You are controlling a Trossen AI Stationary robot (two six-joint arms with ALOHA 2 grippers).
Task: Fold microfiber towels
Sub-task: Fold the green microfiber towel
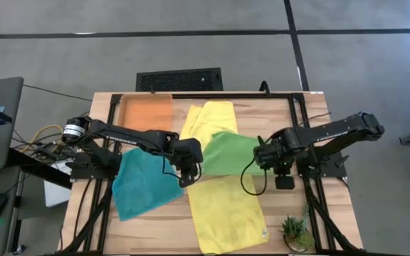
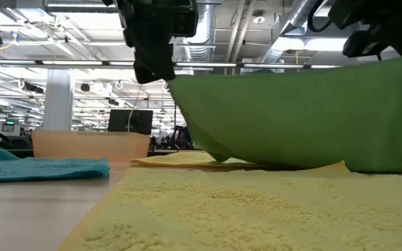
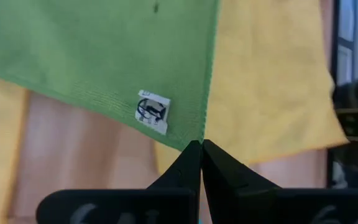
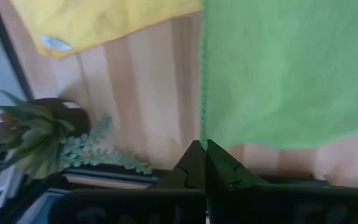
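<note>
A lime green towel (image 1: 228, 151) hangs stretched between my two grippers over the middle of the table. My left gripper (image 3: 201, 148) is shut on one of its corners and my right gripper (image 4: 202, 148) on another. In the low view its lower part (image 2: 222, 157) sags onto the yellow towels. One yellow towel (image 1: 226, 210) lies flat at the near side, and another yellow towel (image 1: 206, 117) lies farther back, partly under the green one. A teal towel (image 1: 141, 186) lies flat at the left. My left gripper pinches the green towel's corner (image 3: 194, 138) between its two fingertips, beside the small white tag (image 3: 153, 112). The fingers slant down from the left. That corner is lifted clear of the table. My right gripper pinches another corner of the green towel (image 4: 211, 138) between its fingertips, coming steeply from above. The corner is raised, and the top edge (image 2: 292, 70) runs across to the other gripper, nearly taut.
An orange tray (image 1: 146, 114) lies at the far left of the table. A small potted plant (image 1: 295, 231) stands at the near right corner. A dark frame (image 1: 299, 121) rims the table.
</note>
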